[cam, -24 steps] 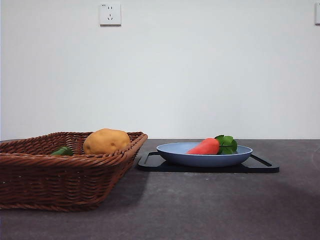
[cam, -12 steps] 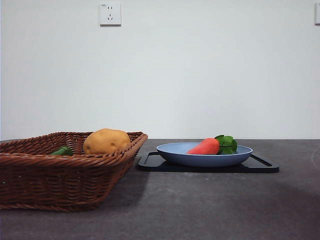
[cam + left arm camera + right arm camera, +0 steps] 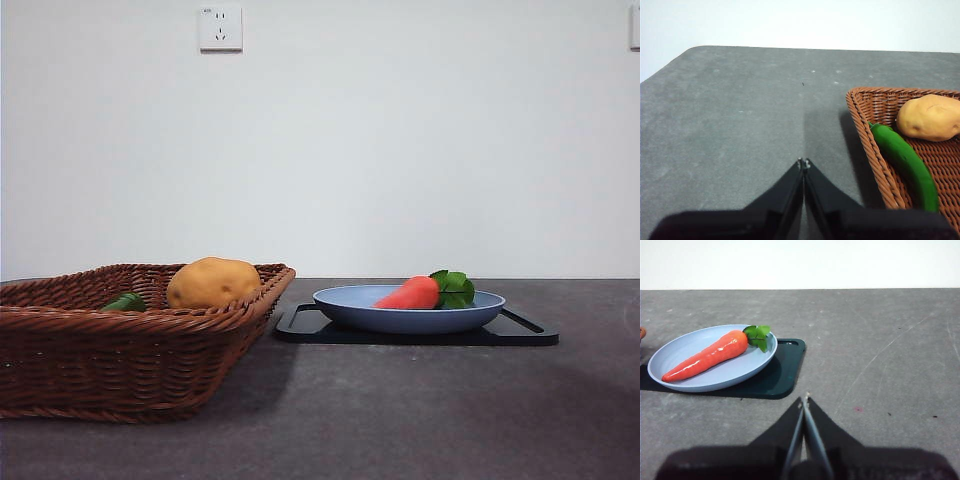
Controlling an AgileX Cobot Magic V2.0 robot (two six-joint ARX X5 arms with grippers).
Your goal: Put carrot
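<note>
The red-orange carrot (image 3: pixel 410 293) (image 3: pixel 707 355) with green leaves lies in a light blue plate (image 3: pixel 345 305) (image 3: pixel 745 371), which rests on a dark tray (image 3: pixel 520 330) (image 3: pixel 785 365). My right gripper (image 3: pixel 805 399) is shut and empty, hovering over bare table well clear of the plate. My left gripper (image 3: pixel 803 162) is also shut and empty, over the table beside the wicker basket (image 3: pixel 100 350) (image 3: pixel 865 120). Neither arm appears in the front view.
The basket holds a yellow-brown potato (image 3: pixel 212 282) (image 3: pixel 930 117) and a long green vegetable (image 3: pixel 125 302) (image 3: pixel 905 160). A wall with a socket (image 3: pixel 220 28) stands behind the grey table (image 3: pixel 420 410).
</note>
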